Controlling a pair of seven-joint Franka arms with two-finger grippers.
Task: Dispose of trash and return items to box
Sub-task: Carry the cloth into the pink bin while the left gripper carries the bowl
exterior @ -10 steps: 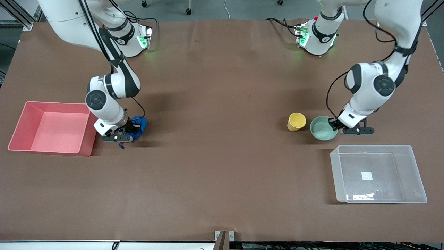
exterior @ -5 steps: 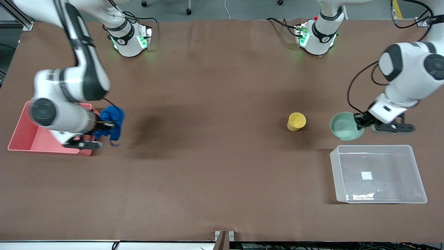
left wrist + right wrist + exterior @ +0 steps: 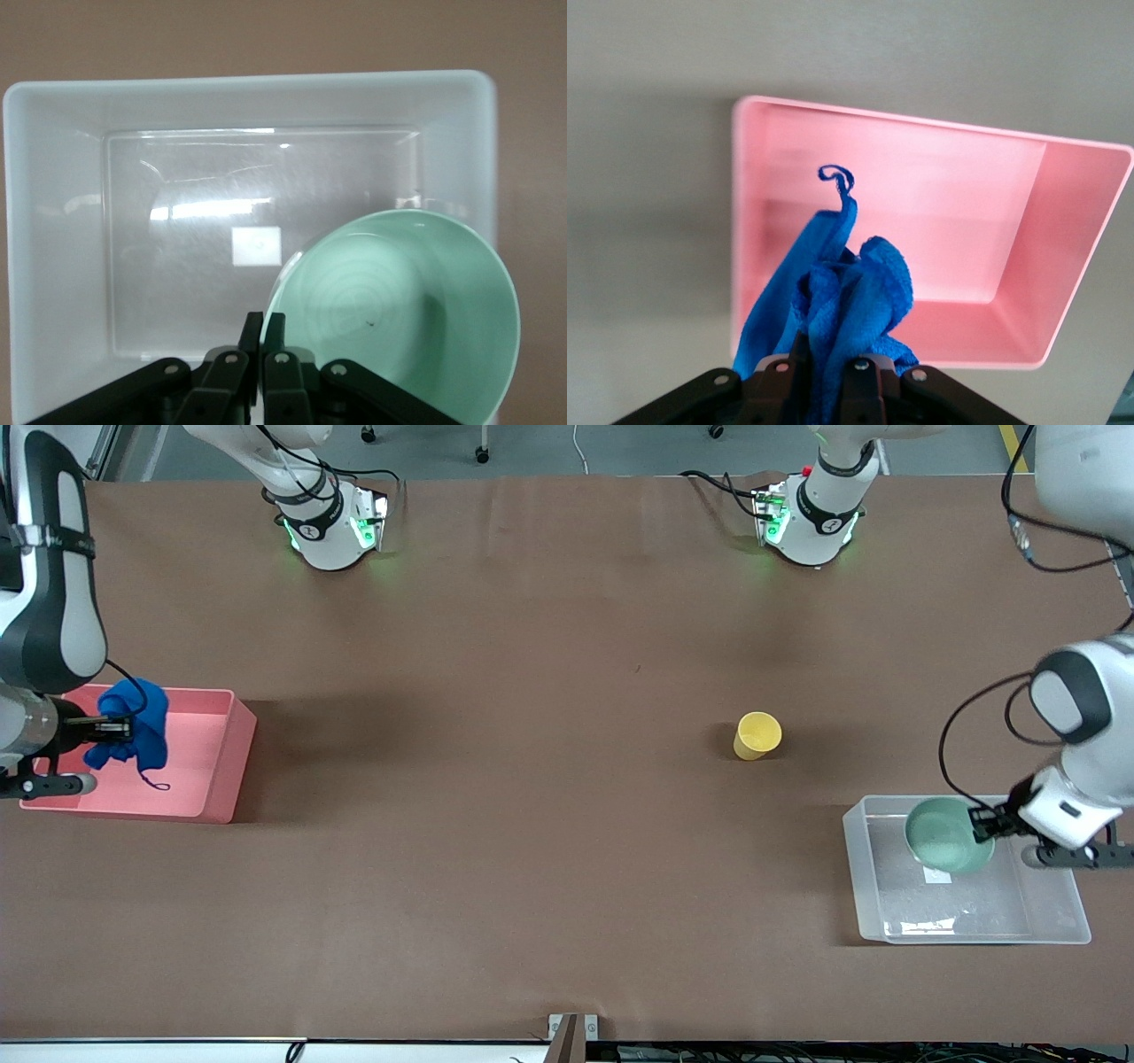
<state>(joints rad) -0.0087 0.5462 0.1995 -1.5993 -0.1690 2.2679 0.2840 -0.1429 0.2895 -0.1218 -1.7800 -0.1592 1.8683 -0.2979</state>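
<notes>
My right gripper [image 3: 111, 731] is shut on the deep-blue wad of trash [image 3: 133, 724] and holds it in the air over the pink bin [image 3: 229, 755]; its string dangles. In the right wrist view the wad [image 3: 833, 297] hangs from my gripper [image 3: 829, 354] above the bin [image 3: 1019, 248]. My left gripper [image 3: 982, 824] is shut on the rim of the mint-green bowl [image 3: 946, 843] and holds it over the clear box [image 3: 886, 912]. The left wrist view shows the bowl [image 3: 407, 310], my gripper [image 3: 263, 326] and the box's white label [image 3: 256, 245]. The yellow cup [image 3: 757, 735] stands on the table.
The brown table [image 3: 532, 824] spreads between the pink bin at the right arm's end and the clear box at the left arm's end. The two arm bases [image 3: 328, 522] stand farthest from the front camera.
My right gripper has carried the blue wad from the table to above the pink bin. My left gripper has lifted the bowl from beside the cup to over the clear box.
</notes>
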